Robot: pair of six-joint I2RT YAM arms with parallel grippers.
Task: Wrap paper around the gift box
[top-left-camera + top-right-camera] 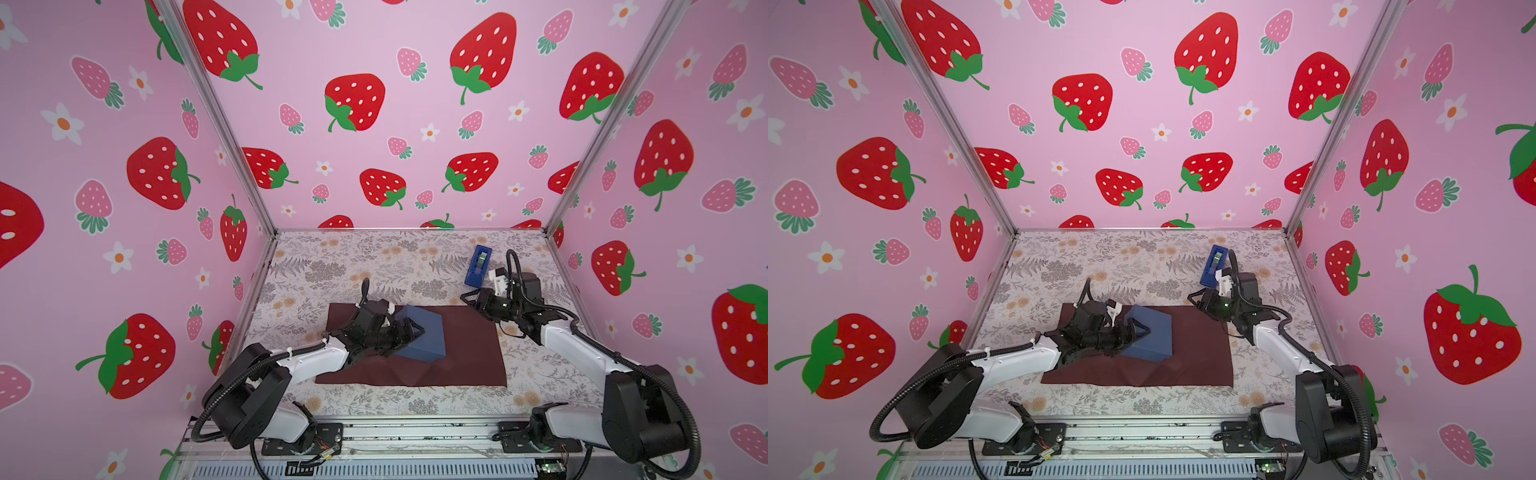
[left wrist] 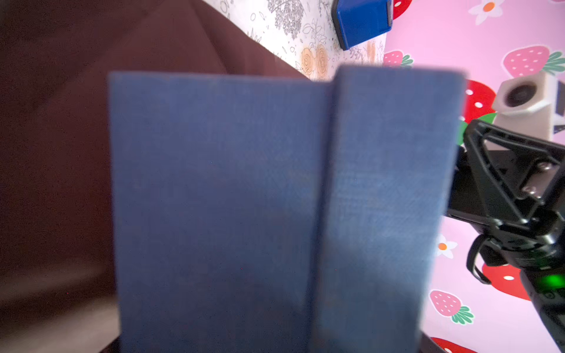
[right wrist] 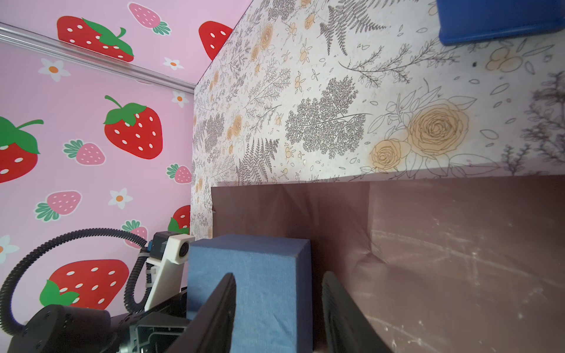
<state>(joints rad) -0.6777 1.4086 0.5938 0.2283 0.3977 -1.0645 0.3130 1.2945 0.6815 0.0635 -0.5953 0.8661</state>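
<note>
The dark blue gift box (image 1: 428, 336) (image 1: 1156, 336) stands tilted around the middle of the maroon paper (image 1: 469, 353) (image 1: 1200, 353). My left gripper (image 1: 409, 328) (image 1: 1140, 326) is at the box's left side, with one finger lying over its upper face. In the left wrist view the blurred gift box (image 2: 244, 198) fills the picture and hides the jaws. My right gripper (image 1: 467, 299) (image 3: 278, 275) hovers over the paper's far right corner, pointing at the gift box (image 3: 260, 269). It is open, with nothing between its fingers.
A bright blue tape dispenser (image 1: 478, 266) (image 1: 1214, 264) stands on the floral table cover behind the right gripper. Strawberry-patterned walls close in the left, back and right sides. An aluminium rail (image 1: 415, 432) runs along the front edge.
</note>
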